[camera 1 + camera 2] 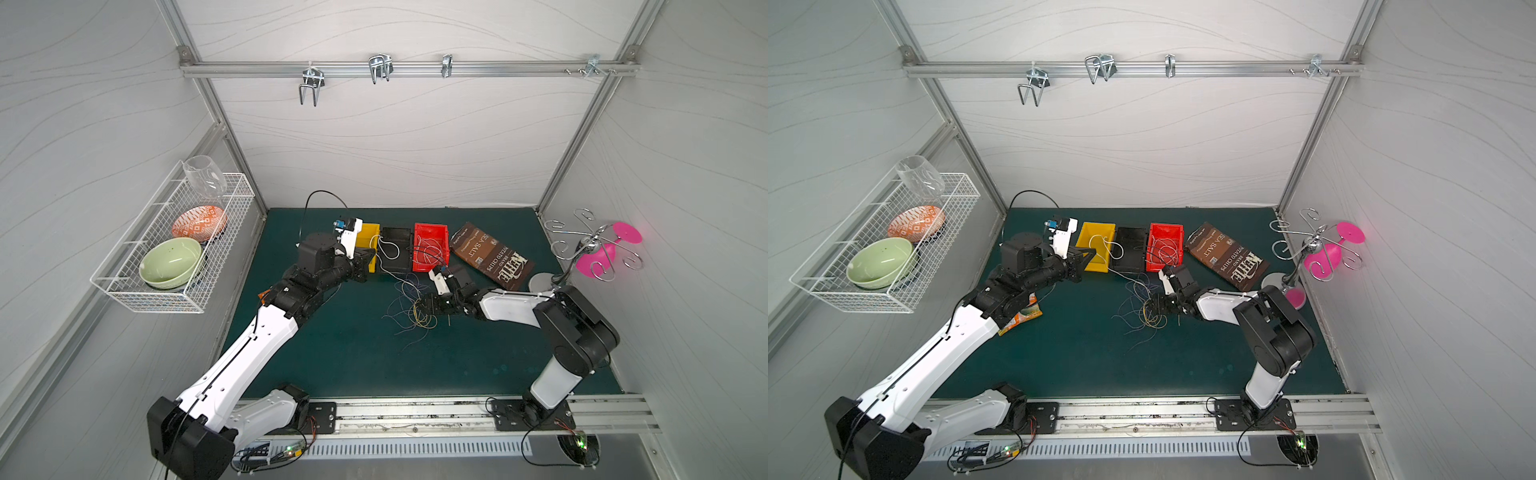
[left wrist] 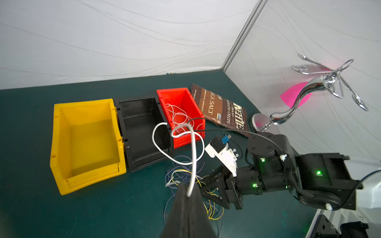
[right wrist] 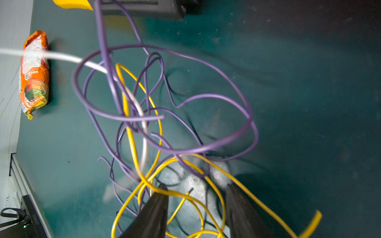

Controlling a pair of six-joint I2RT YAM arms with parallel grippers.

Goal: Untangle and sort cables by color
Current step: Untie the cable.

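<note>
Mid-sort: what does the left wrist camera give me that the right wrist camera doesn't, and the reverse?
Only the left wrist view: the red plastic bin holding white strands, the brown chip bag, and the left hand shut on a looping white cable.
Only the right wrist view: the orange snack packet, and yellow strands passing between the open fingers of the right hand.
Both: that white cable, running into the purple-and-yellow cable tangle on the green mat.

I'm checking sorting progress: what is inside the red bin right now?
Looping white cables lie inside the red bin. In the left wrist view its near wall hides the front of the floor.
</note>
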